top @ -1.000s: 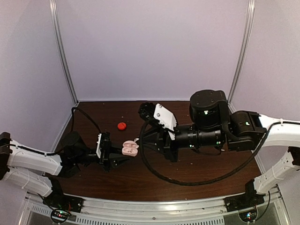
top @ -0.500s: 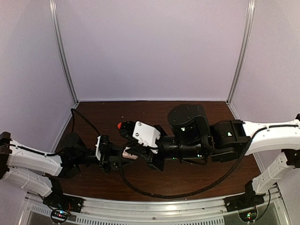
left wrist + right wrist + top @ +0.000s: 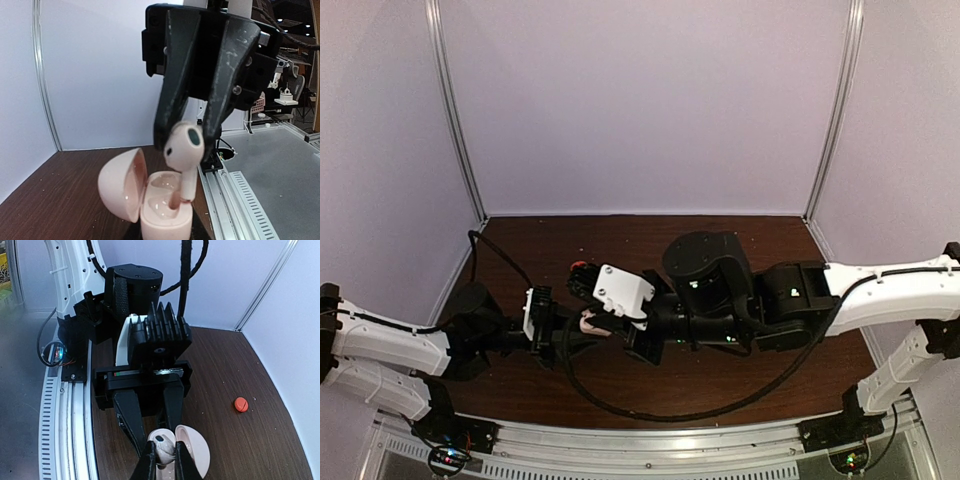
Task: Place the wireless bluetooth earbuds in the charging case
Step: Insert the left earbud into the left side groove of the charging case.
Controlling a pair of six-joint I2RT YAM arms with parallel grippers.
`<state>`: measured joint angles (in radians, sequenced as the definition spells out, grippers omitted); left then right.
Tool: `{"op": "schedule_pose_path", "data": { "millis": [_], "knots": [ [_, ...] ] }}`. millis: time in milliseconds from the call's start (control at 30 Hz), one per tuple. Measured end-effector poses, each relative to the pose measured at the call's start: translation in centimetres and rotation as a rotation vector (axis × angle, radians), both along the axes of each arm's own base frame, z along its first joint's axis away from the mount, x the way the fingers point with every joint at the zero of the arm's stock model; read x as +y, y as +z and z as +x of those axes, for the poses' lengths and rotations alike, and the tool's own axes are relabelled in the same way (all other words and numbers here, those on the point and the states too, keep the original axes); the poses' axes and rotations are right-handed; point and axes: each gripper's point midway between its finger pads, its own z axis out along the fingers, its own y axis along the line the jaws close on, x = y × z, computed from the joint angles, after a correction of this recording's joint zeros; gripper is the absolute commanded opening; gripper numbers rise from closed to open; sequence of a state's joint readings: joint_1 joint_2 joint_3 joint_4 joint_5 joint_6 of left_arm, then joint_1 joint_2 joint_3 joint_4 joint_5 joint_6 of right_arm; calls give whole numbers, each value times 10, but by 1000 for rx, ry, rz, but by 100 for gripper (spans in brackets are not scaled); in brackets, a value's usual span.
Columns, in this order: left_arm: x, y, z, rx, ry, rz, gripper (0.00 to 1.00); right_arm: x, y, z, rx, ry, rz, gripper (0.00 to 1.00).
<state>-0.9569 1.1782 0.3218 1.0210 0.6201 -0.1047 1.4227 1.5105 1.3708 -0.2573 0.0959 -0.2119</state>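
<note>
My left gripper (image 3: 572,338) is shut on the base of a pale pink charging case (image 3: 165,217), which stands upright with its round lid (image 3: 119,186) swung open to the left. Directly above it, my right gripper (image 3: 165,456) is shut on the head of a white earbud (image 3: 184,146). The earbud's stem points down and its tip touches the rim of the case's near socket. In the right wrist view the earbud (image 3: 164,444) sits between my two fingertips, with the case lid (image 3: 194,452) just to its right. In the top view my right wrist covers most of the case (image 3: 590,322).
A small red-orange round piece (image 3: 241,404) lies on the dark wood table behind the case, half hidden in the top view (image 3: 578,267). A metal rail (image 3: 65,405) runs along the table's near edge. A black cable (image 3: 670,405) loops under my right arm.
My right arm has moved slightly left and down, lowering the earbud to the case's near socket. The left gripper and case have stayed put.
</note>
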Motion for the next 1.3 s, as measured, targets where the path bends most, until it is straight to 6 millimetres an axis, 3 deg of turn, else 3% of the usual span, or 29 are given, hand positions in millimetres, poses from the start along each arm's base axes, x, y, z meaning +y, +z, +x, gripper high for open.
{"op": "schedule_pose_path", "data": {
  "millis": [1100,1300],
  "knots": [
    [-1,-10,4,28,16,38,0,-2,-16,9,-14,-49,-77,11],
    [-1,-9,3,29,16,34,0,-2,-18,9,-15,-50,-88,27]
  ]
}}
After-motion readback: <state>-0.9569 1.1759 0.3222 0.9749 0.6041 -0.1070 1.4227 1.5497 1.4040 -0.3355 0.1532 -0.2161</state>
